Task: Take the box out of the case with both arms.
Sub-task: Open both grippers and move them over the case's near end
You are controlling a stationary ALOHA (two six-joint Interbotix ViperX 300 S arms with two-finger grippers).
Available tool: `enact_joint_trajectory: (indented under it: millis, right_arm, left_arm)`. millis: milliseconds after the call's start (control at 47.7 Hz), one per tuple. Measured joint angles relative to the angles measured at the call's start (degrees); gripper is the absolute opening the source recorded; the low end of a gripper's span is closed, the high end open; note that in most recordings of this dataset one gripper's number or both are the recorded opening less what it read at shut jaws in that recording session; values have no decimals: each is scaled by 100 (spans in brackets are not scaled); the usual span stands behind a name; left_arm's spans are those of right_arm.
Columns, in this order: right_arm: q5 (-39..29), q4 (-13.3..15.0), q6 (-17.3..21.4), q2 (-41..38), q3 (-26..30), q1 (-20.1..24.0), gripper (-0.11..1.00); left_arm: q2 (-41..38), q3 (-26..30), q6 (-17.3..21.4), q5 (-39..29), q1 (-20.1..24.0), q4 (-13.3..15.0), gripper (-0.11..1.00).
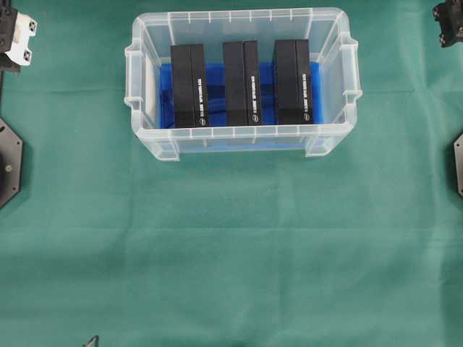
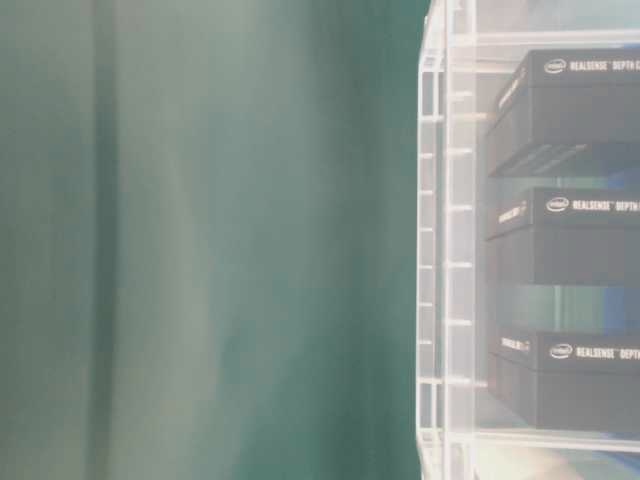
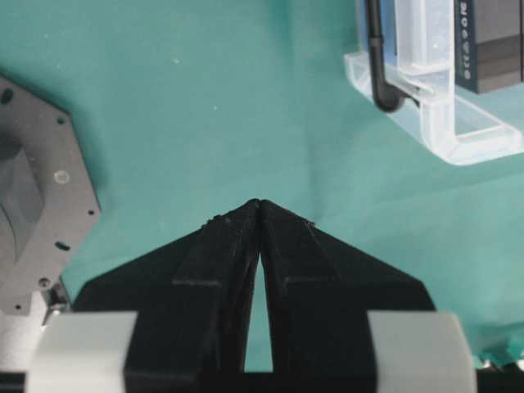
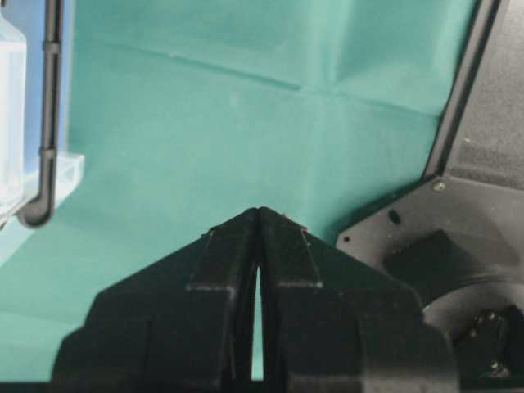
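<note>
Both hands [image 3: 259,205] [image 4: 259,211] closed, empty, above cloth [image 3: 205,106].

A robotics lab bench is suggested rather than a home or shop. The whole work surface is covered by a green cloth [image 1: 231,246], creased but mostly bare. Black hexagonal arm bases [image 1: 9,163] are bolted at both side edges of the cloth, and machined metal plates with screws [image 3: 37,188] are seen from the wrist views. Three identical black boxes [image 1: 241,83], printed with a depth-camera brand name, are stored in a clear plastic case [image 1: 242,137]. No household furnishing or shop fitting is shown in any view
</note>
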State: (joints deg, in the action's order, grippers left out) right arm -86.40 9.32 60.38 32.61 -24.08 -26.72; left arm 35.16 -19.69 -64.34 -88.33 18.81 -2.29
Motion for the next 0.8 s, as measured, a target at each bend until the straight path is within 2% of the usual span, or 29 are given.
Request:
enact_joint_trajectory:
  millis: [440,482,566,629,692,797]
  right_arm:
    - [18,-123,-185,35,-9,0,1]
    - [35,-123,-185,35,-9,-9,4]
    - [70,-123,-185,35,-26,-9,19]
    - [97,-123,-149,35,-62,-9,37]
    - [105,-88,-105,35,-132,0,58]
    - [105,-9,-53,35,-202,-9,86]
  left_arm:
    - [0,-132,88,18,0,18,0]
    - [0,-167,79,53,18,18,0]
    - [-9,-264,70,202,62,9,2]
    - [-18,-316,70,272,62,9,11]
    - [-18,-369,62,316,70,9,30]
    - [-35,-422,-53,325,79,18,61]
